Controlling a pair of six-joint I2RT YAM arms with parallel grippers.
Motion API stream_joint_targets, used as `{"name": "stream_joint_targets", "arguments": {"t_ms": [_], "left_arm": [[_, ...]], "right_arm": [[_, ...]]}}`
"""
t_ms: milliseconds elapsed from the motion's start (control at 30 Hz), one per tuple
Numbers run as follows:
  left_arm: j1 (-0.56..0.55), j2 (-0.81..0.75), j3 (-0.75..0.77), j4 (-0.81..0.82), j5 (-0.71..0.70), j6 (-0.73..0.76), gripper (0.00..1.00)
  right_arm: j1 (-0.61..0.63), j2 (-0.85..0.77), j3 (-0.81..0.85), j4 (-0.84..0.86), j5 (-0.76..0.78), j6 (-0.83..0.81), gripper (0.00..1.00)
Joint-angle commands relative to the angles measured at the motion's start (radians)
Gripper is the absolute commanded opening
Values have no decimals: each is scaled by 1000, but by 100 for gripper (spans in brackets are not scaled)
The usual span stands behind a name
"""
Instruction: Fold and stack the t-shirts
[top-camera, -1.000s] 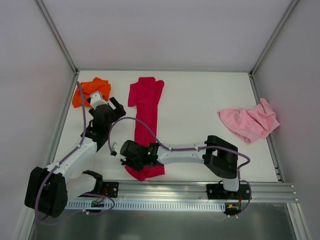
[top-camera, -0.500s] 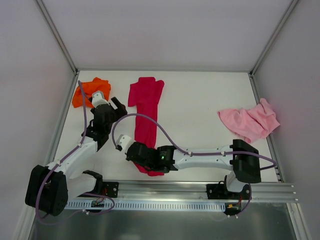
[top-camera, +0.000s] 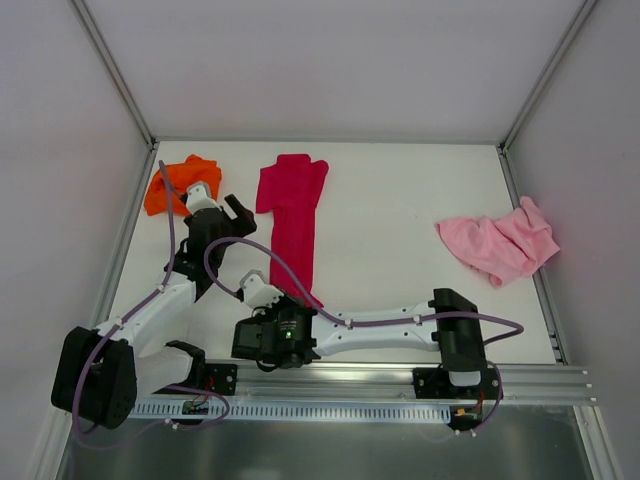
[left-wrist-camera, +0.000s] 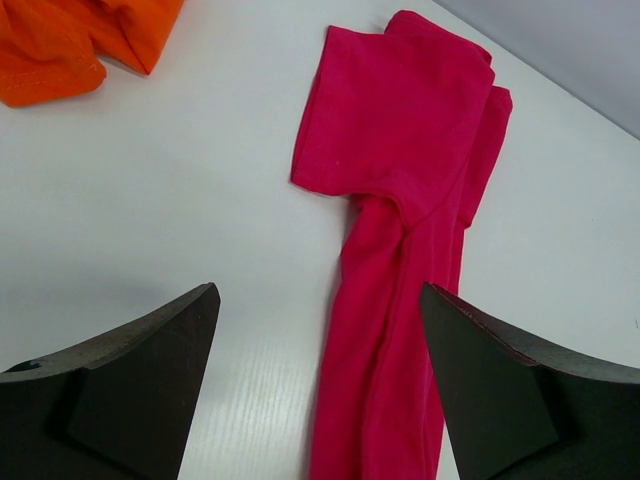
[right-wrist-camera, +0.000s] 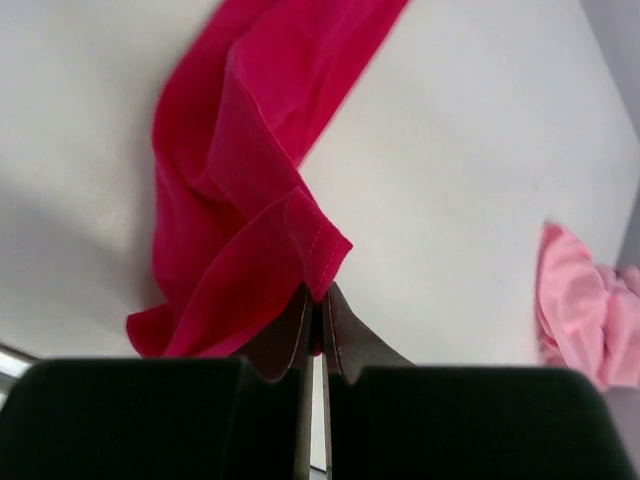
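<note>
The crimson red t-shirt (top-camera: 292, 205) lies as a long narrow strip down the middle-left of the table; it also runs down the middle of the left wrist view (left-wrist-camera: 400, 160). My right gripper (top-camera: 292, 312) is shut on the red shirt's near hem (right-wrist-camera: 318, 262) and holds that end bunched well above the table. My left gripper (top-camera: 228, 214) is open and empty beside the shirt's upper left, with its fingers (left-wrist-camera: 150, 380) hovering over the table. The orange t-shirt (top-camera: 180, 182) lies crumpled at the far left (left-wrist-camera: 70, 40). The pale pink t-shirt (top-camera: 500, 242) lies crumpled at the right (right-wrist-camera: 585, 310).
White walls with metal posts (top-camera: 120, 90) close in the table on three sides. An aluminium rail (top-camera: 380, 385) runs along the near edge with both arm bases. Purple cables (top-camera: 230, 255) loop over the arms.
My right gripper has swung up, right and toward the far edge, dragging the red shirt's near end with it; that end no longer lies flat by the rail. The left arm has barely moved.
</note>
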Motion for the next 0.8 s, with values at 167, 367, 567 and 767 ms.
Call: {"name": "stream_joint_targets", "arguments": {"t_ms": [167, 367, 567, 767], "left_arm": [[-6, 17, 13, 53, 36, 22, 82], [-6, 9, 7, 51, 50, 20, 82], [-6, 8, 5, 53, 64, 14, 82], [-6, 11, 4, 54, 58, 17, 82]], "right_arm": [[-8, 94, 112, -690, 245, 630, 1], [-37, 65, -33, -737, 211, 833, 1], [-117, -45, -231, -478, 158, 685, 1], [-151, -128, -314, -364, 133, 628, 1]]}}
